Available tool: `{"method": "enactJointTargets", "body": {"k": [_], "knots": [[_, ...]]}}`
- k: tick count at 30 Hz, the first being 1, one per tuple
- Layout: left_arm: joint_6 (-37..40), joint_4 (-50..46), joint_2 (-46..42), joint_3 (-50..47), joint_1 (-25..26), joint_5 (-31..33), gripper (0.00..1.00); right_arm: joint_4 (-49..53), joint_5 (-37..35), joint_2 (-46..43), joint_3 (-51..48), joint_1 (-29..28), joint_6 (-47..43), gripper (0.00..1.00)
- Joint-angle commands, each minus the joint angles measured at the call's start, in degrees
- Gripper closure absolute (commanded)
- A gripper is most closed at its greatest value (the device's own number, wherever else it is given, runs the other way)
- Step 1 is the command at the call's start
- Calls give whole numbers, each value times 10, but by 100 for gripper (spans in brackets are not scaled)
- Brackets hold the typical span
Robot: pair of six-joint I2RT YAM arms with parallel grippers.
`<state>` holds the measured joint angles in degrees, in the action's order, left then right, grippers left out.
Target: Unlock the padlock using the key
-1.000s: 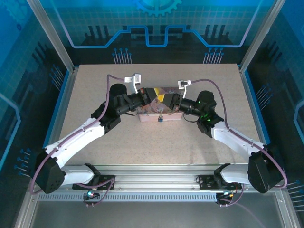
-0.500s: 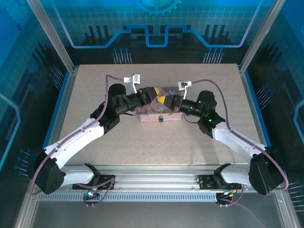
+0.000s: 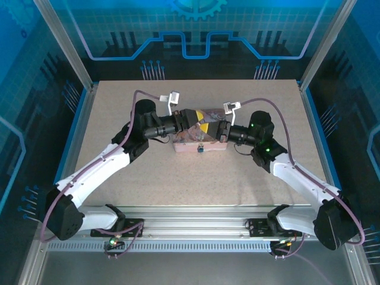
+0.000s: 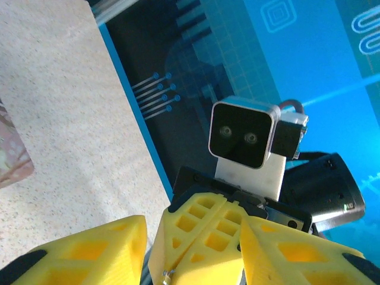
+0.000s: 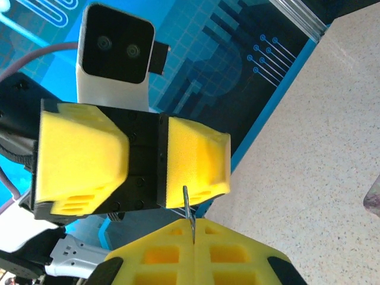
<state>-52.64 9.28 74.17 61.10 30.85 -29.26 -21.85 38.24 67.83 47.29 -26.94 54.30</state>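
Observation:
My right gripper (image 5: 194, 223) is shut on the key (image 5: 188, 208), whose thin metal blade sticks up out of the finger seam. My left gripper (image 4: 191, 227) stands open around the right gripper's closed yellow fingertips (image 4: 208, 237), where a bit of the key (image 4: 168, 274) shows. From above, the left gripper (image 3: 192, 120) and the right gripper (image 3: 212, 127) meet tip to tip over the pink tin (image 3: 184, 145). The tiny padlock (image 3: 200, 148) hangs at the tin's front edge, below both grippers.
The tin lies mid-table on the speckled beige tabletop (image 3: 196, 178). A corner of the tin (image 4: 12, 157) shows at the left of the left wrist view. Blue enclosure walls (image 3: 196, 35) surround the table, and free room lies on every side of the tin.
My left gripper's jaws have opened off the key. The right gripper has closed on it. Both arms have shifted slightly.

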Motion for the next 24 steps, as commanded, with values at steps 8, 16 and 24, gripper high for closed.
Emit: {"method": "enactJointTargets", "body": {"k": [8, 16, 24], "knots": [[3, -23, 14, 27, -8, -69, 64, 60, 36, -13, 28, 23, -44, 100], [4, -30, 8, 28, -23, -86, 64, 146, 77, -21, 66, 41, -88, 100], [2, -34, 17, 34, -23, -103, 63, 160, 102, -10, 80, 42, -97, 100]]}}
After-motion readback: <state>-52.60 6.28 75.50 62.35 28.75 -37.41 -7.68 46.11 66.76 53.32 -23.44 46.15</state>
